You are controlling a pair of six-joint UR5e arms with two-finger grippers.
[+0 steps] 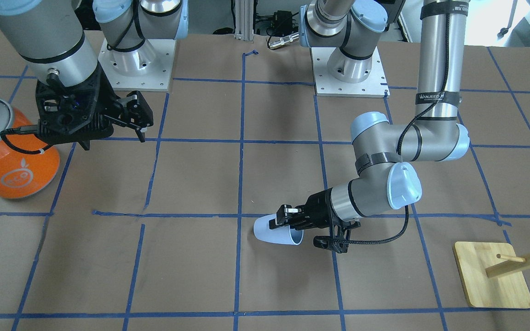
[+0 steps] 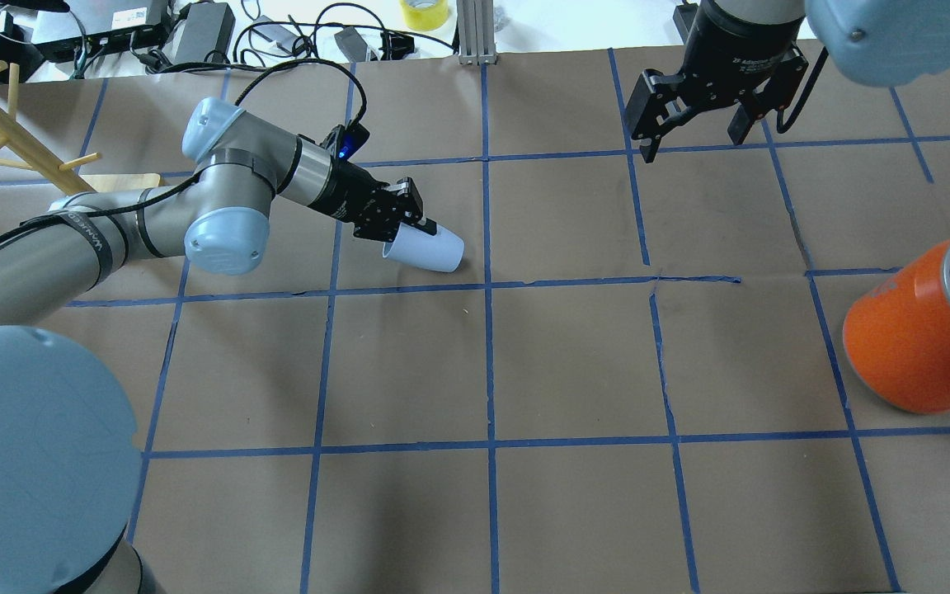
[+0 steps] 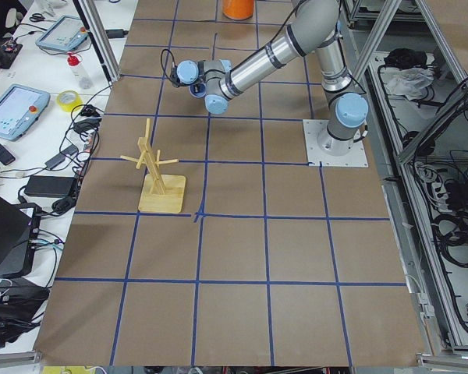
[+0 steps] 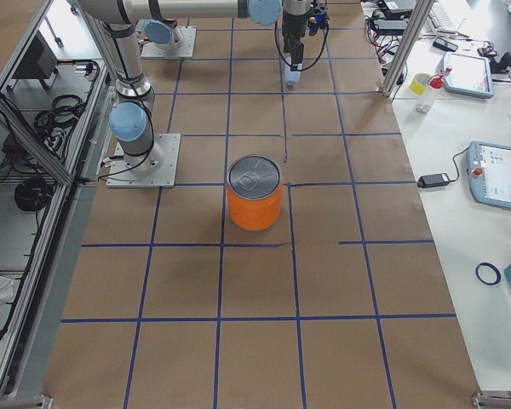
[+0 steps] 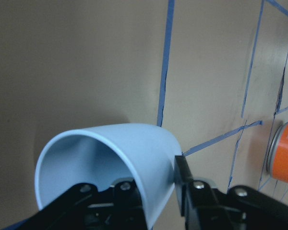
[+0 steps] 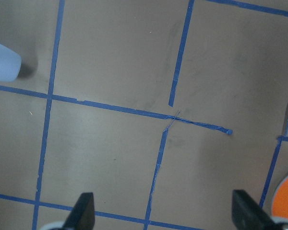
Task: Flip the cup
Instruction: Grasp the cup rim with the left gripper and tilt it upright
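Front-facing view, nearest items first. A wooden stand [image 1: 490,276] sits at the lower right of the frame, on the brown surface [image 1: 191,276] with its blue tape grid.

Lower centre: the cup [image 1: 274,232] is on its side, its rim toward the frame's right and its rounded base toward the left. Contact with the surface cannot be confirmed.

The left gripper [image 1: 287,219] is clenched on the cup wall at the rim. The left wrist view shows one finger inside the mouth and one outside.

Middle left: an orange can [image 1: 12,161] with a silver lid stands upright, well apart from the cup.

Upper left: the right gripper [image 1: 137,117] hangs above the surface, jaws spread, holding nothing.
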